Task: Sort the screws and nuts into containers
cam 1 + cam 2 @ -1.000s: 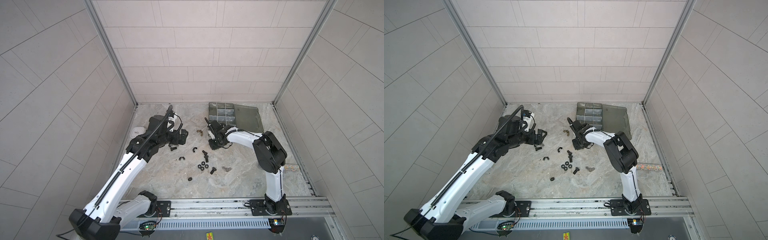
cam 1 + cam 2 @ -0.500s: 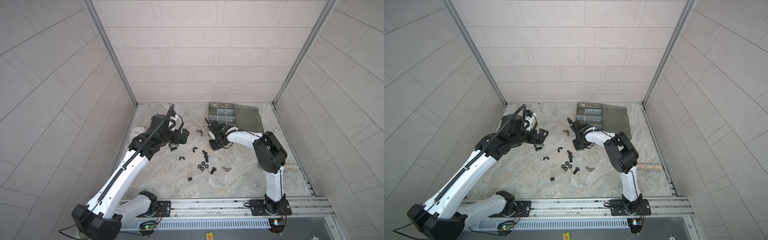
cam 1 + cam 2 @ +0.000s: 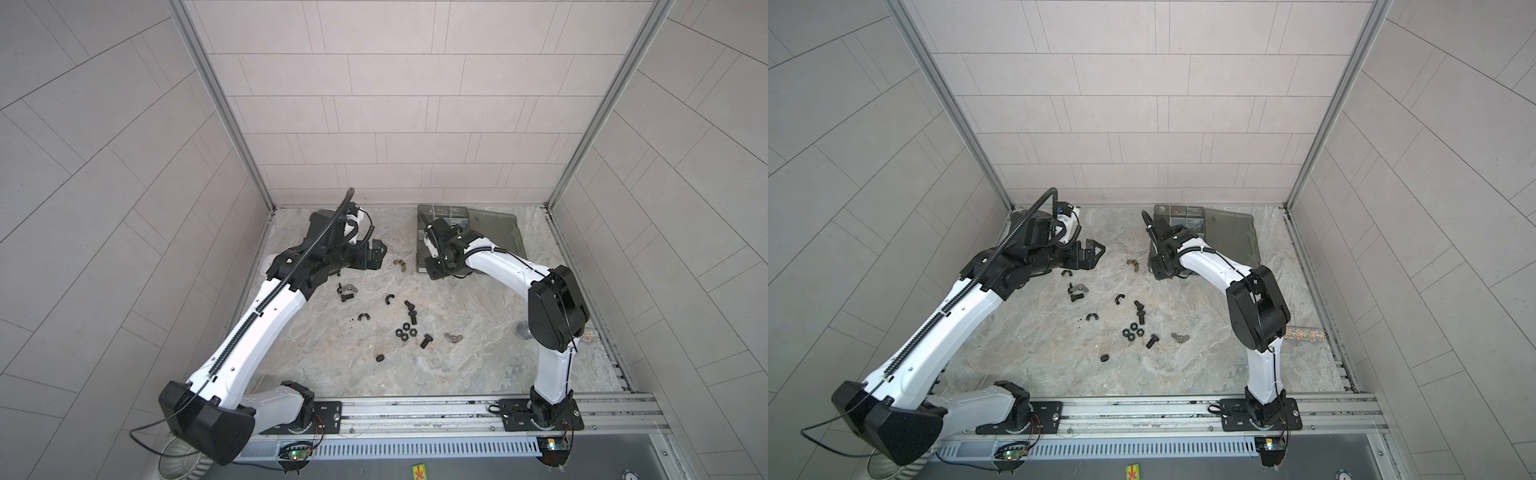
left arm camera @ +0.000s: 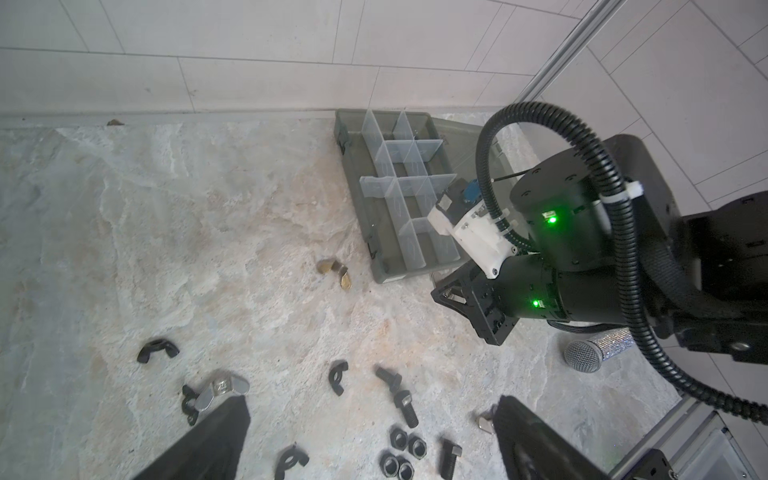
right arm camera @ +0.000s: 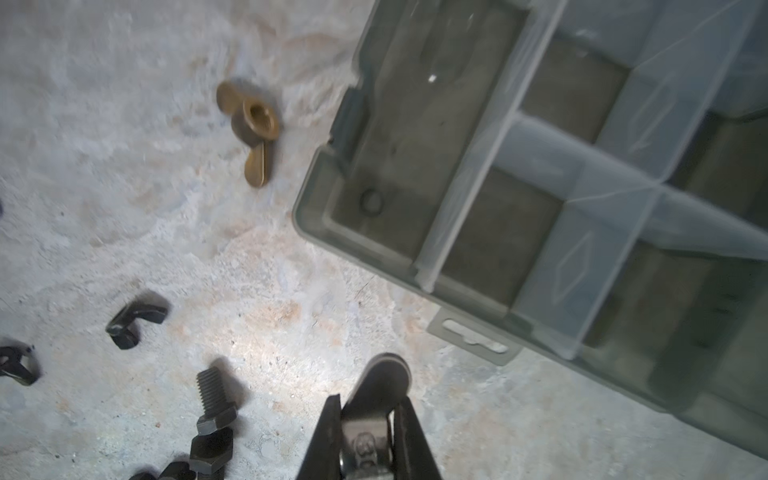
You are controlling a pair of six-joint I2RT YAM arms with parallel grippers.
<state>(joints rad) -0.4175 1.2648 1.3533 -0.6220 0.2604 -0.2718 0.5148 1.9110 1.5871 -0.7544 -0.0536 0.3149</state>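
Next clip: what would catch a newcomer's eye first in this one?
The right gripper, shut on a silver wing nut beside the open box at the far edge of the table. Next, the black screws and nuts scattered in the middle, with a brass wing nut lying alone near the box. The left gripper hangs open left of that brass nut.

White arm links (image 3: 274,332), blk joints (image 3: 555,309), ribbed blk conduit (image 4: 624,232), green LEDs (image 4: 550,219); left claw (image 4: 370,402) blk.
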